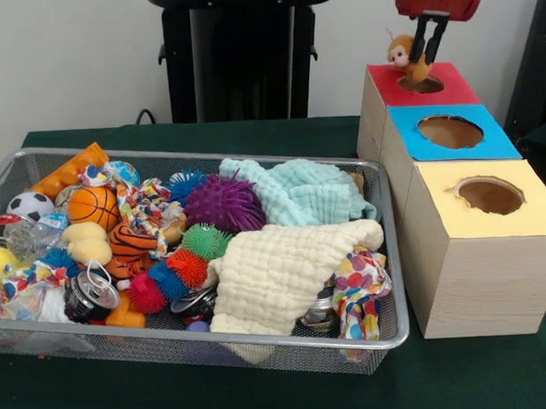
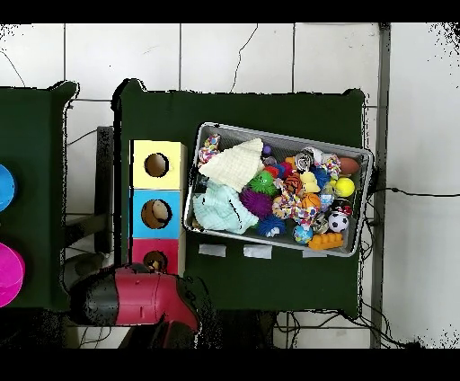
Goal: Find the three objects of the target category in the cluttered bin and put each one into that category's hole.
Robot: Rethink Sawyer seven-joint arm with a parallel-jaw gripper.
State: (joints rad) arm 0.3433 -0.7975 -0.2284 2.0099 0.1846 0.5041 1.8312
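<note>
My gripper (image 1: 425, 61) hangs over the red-topped box, shut on the tan-orange plush (image 1: 400, 51), whose body dips into the red-surrounded hole (image 1: 424, 86) while its head sticks out to the left of the fingers. The wire-mesh bin (image 1: 206, 154) lies to the left, full of clutter. In it the striped tiger (image 1: 133, 240) lies next to the pale yellow plush (image 1: 86, 243), below the basketball (image 1: 93, 207). In the overhead view my red arm (image 2: 135, 298) covers the gripper beside the red hole (image 2: 154, 261). The bin (image 2: 278, 133), the tiger (image 2: 291, 185) and the yellow plush (image 2: 310, 180) also show there.
The blue-surrounded hole (image 1: 450, 131) and the yellow-surrounded hole (image 1: 490, 195) follow the red one in a row. Cloths (image 1: 276, 268), spiky balls (image 1: 223, 203), a soccer ball (image 1: 30, 205) and rope toys (image 1: 358, 287) crowd the bin. Round blue and pink things (image 2: 5, 270) sit at the overhead view's left edge.
</note>
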